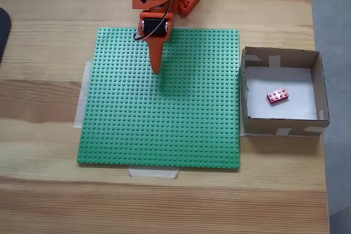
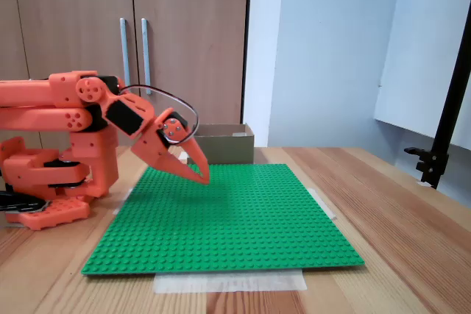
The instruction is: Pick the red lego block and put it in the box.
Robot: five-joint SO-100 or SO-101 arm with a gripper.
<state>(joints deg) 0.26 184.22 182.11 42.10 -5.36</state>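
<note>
The red lego block point(image 1: 278, 96) lies on the white bottom of the box point(image 1: 281, 129), a shallow cardboard box at the right of the baseplate; it sits slightly left of the box's middle. In a fixed view from the side the box point(image 2: 224, 143) stands behind the baseplate and its inside is hidden. My orange gripper point(image 1: 156, 69) hangs over the upper middle of the green baseplate point(image 1: 164, 135), far left of the box, with its fingers together and nothing between them. From the side the gripper point(image 2: 202, 176) points down to the right, just above the studs.
The green studded baseplate point(image 2: 221, 233) is taped to the wooden table point(image 1: 49, 201). The arm's orange base point(image 2: 51, 182) stands at the table's back edge. A black stand point(image 2: 441, 145) rises at the right. Cupboard doors point(image 2: 132, 34) stand behind.
</note>
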